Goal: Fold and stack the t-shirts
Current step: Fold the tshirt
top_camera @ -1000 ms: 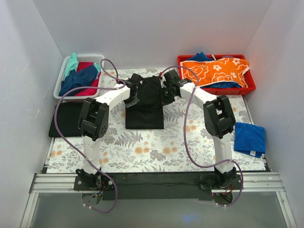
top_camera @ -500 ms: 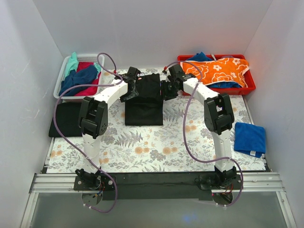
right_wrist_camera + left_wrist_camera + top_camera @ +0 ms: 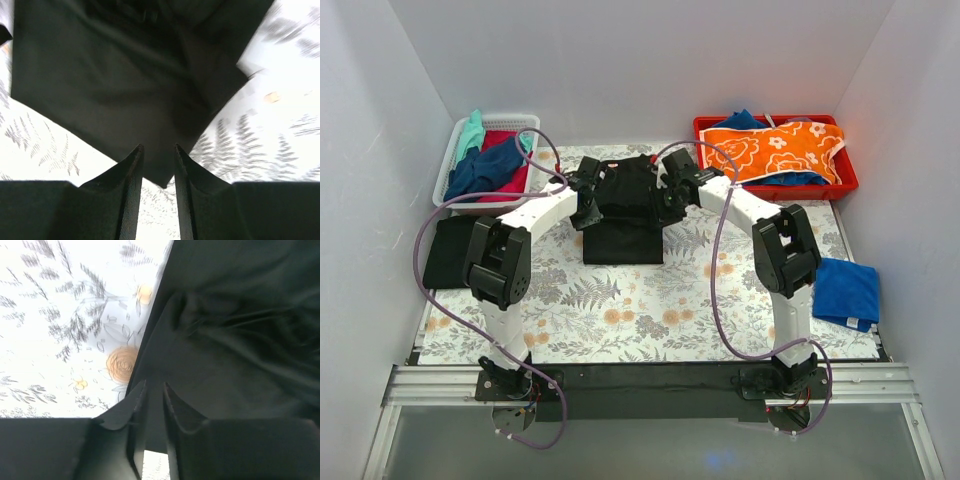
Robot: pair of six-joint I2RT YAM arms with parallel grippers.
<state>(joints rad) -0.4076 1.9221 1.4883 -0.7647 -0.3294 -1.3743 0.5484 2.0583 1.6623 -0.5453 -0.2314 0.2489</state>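
Observation:
A large black t-shirt (image 3: 623, 235) lies on the fern-patterned cover at the back centre, its far part doubled over into a raised layer. My left gripper (image 3: 590, 205) is at the shirt's left edge and my right gripper (image 3: 667, 200) at its right edge. In the left wrist view the fingers (image 3: 155, 385) stand close together with black cloth (image 3: 225, 340) between them. In the right wrist view the fingers (image 3: 156, 147) are parted above the black cloth (image 3: 125, 85). No neck label shows.
A white basket (image 3: 448, 178) of assorted shirts stands at the back left. A red tray (image 3: 847, 185) at the back right holds an orange flowered garment (image 3: 775, 150). A folded black shirt (image 3: 450, 252) lies at the left edge and a folded blue one (image 3: 845, 292) at the right.
Both grippers drew the black shirt slightly back, then opened a little. The left arm's elbow swung out to the left.

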